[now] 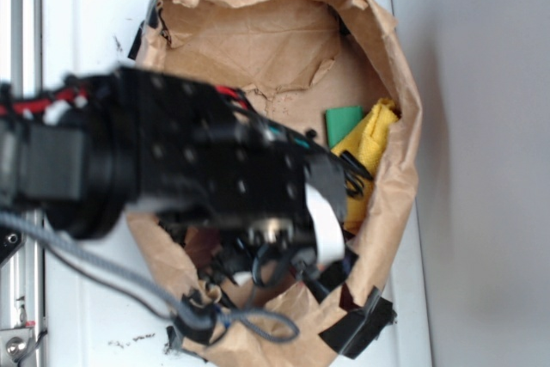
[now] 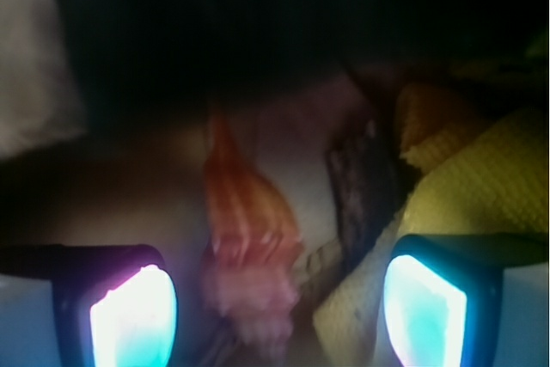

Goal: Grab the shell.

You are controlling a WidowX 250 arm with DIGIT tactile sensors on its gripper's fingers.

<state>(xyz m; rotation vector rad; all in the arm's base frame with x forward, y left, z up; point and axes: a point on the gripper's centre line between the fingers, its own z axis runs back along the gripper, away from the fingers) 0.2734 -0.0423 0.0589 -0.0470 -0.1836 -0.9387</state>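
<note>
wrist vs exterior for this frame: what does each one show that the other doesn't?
Wrist only: the shell, orange and ridged, lying between the two glowing fingertips of the open gripper, not yet gripped; a dark object beside it that I cannot identify.

Exterior only: the brown paper bag the arm reaches into, a green block inside it, and the white surface beneath. The arm hides the shell there.

Both: the yellow cloth.
</note>
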